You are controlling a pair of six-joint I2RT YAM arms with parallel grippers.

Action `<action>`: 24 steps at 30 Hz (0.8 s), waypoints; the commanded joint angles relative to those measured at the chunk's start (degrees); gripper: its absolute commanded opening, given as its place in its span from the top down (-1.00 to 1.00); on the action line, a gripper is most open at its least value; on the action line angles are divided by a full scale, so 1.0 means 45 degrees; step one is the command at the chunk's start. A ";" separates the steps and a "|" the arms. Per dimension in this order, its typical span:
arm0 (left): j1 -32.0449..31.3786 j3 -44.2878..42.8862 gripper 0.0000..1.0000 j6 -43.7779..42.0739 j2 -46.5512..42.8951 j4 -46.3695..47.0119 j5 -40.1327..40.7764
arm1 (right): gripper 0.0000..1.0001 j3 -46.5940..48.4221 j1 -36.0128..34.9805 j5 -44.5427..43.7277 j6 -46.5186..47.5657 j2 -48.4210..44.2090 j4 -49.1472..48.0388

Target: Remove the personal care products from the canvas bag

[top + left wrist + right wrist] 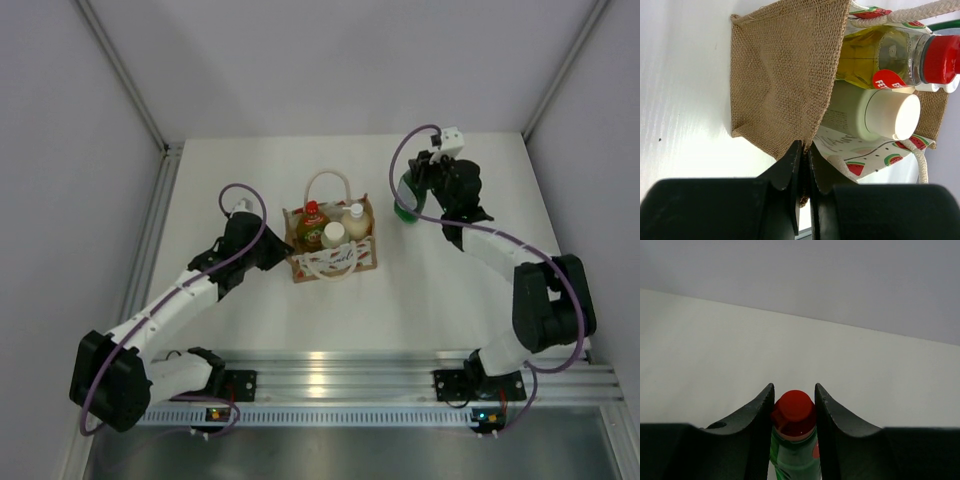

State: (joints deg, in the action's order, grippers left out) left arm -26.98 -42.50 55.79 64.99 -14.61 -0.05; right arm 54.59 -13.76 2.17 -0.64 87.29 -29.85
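— Now, right gripper [794, 390]: state?
— Narrow. Fingers clamped either side of the dark green bottle [795, 450], just under its red cap [794, 412]. In the top view the bottle is outside the canvas bag [330, 255], at the bag's 2 o'clock and well apart. Whether it rests on the table [250, 320] or is lifted, I cannot tell.
— Left gripper [802, 150]?
— Jaws pinched together on the rim of the bag's burlap end wall, at the bag's 9 o'clock in the top view.
— Bag contents?
— Three items: yellow bottle [875, 55], red-capped; pale cylinder [850, 112] with white cap just beside it; cream pump bottle [355, 218] toward the 3 o'clock end. A rope handle [900, 15] passes beside the yellow bottle.
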 commanded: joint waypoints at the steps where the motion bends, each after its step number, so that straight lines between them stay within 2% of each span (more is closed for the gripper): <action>1: 0.0039 -0.0008 0.95 -0.0132 -0.0380 0.0141 -0.0515 | 1.00 -0.0254 0.0147 0.0552 -0.0150 0.0250 -0.5687; 4: 0.0039 -0.0028 0.94 -0.0230 -0.0419 0.0141 -0.0632 | 1.00 -0.0762 0.0128 0.0571 0.0044 0.0641 -0.6881; 9: 0.0039 0.0031 0.91 -0.0249 -0.0556 0.0142 -0.0632 | 1.00 -0.1310 0.0128 0.0591 0.0432 0.0623 -0.7059; 13: 0.0039 -0.0028 0.91 -0.0249 -0.0439 0.0142 -0.0710 | -0.40 -0.1779 0.0108 0.0670 0.0436 0.0311 -0.7001; 16: 0.0039 -0.0086 0.91 -0.0269 -0.0380 0.0142 -0.0730 | -0.87 -0.1663 0.0108 0.0766 0.0494 -0.0021 -0.6495; 21: 0.0039 -0.0184 0.89 -0.0347 -0.0263 0.0142 -0.0750 | -0.88 -0.0766 0.0030 0.0980 0.0437 -0.0724 -0.4250; 24: 0.0039 -0.0281 0.88 -0.0405 -0.0147 0.0142 -0.0750 | -0.89 -0.0334 -0.0203 0.1740 0.0242 -0.1601 -0.2512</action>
State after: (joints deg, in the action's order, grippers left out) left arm -26.87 -42.50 54.87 64.73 -15.03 -1.72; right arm 48.99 -13.82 5.74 1.32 85.36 -46.44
